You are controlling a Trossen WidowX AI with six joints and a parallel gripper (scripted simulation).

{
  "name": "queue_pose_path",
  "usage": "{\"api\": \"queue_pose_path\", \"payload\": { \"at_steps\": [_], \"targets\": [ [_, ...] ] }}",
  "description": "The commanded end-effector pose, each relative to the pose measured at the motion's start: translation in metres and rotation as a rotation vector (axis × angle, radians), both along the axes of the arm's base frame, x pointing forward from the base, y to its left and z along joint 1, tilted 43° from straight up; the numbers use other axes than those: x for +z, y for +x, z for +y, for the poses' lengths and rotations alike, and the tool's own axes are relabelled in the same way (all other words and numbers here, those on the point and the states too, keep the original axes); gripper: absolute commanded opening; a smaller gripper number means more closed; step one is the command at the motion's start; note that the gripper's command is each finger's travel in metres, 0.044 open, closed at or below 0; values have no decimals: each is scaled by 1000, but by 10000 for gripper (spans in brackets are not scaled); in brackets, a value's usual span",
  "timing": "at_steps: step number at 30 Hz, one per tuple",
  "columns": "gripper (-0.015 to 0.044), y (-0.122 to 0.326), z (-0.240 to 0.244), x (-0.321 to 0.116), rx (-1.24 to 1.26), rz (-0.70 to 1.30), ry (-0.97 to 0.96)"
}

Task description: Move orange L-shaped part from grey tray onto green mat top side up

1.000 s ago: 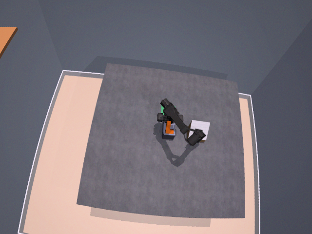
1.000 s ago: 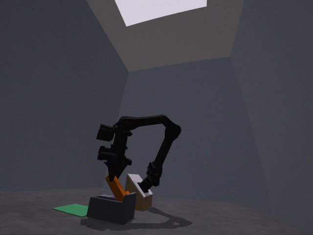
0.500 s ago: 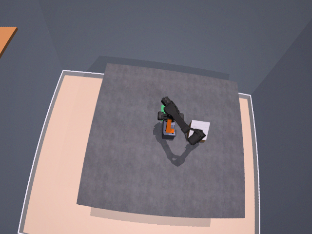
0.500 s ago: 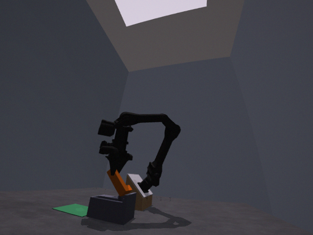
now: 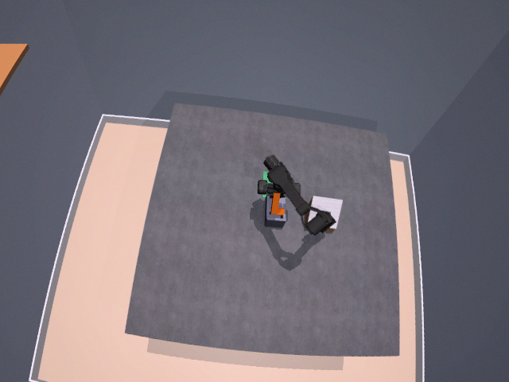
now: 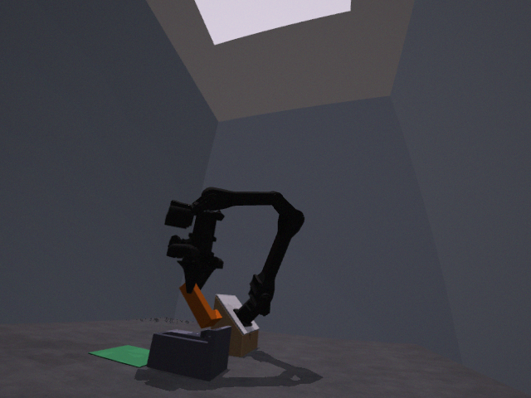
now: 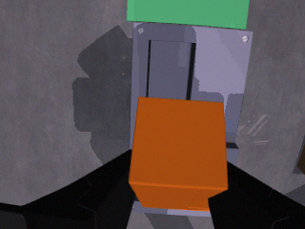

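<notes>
Tray [image 5: 275, 222] [image 6: 182, 353] [image 7: 216, 59], one, grey: nearest item in the exterior view. Stands near the middle of the tabletop [image 5: 246, 287] [image 6: 364, 364] [image 7: 38, 95], somewhat closer to the top view's upper edge than to its lower one. Two screw heads show at the corners of its mat-side end.

Part [image 5: 276, 204] [image 6: 199, 306] [image 7: 178, 143], one, orange, L-shaped: raised out of the pocket and tilted over the tray. Plain end high, on the mat side; L-shaped end low, just above the tray, toward the top view's lower edge.

Claw [image 5: 276, 192] [image 6: 192, 288] [image 7: 172, 162], one, black: points down, clamped on the part's raised end, a finger on each side.

Mat [image 5: 266, 177] [image 6: 124, 354] [image 7: 188, 11], one, green: flat beside the tray, toward the top view's upper edge; partly hidden by the arm from above.

Arm [image 5: 292, 191] [image 6: 253, 198], one, black: arches above the tabletop, bent at the elbow.

Block [image 5: 328, 205] [image 6: 236, 342] [image 7: 302, 159], one, brown sides, white sloping top: supports the arm's foot, between the tray and the top view's right edge, well apart from both lower corners.
</notes>
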State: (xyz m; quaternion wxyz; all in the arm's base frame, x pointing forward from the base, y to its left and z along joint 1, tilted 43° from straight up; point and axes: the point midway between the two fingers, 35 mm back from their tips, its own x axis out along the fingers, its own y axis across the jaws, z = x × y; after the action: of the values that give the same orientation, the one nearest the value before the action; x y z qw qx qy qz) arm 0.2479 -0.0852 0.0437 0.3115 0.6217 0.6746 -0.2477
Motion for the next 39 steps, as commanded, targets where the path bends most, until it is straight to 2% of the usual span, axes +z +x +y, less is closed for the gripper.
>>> {"api": "queue_pose_path", "payload": {
  "at_steps": [1,31,39],
  "targets": [
    [0,1,-12,-10,-2,-5,-9],
    [0,4,-112,-103,-2,-8,-17],
    [0,4,-118,-110,-2,-8,-17]
  ]
}}
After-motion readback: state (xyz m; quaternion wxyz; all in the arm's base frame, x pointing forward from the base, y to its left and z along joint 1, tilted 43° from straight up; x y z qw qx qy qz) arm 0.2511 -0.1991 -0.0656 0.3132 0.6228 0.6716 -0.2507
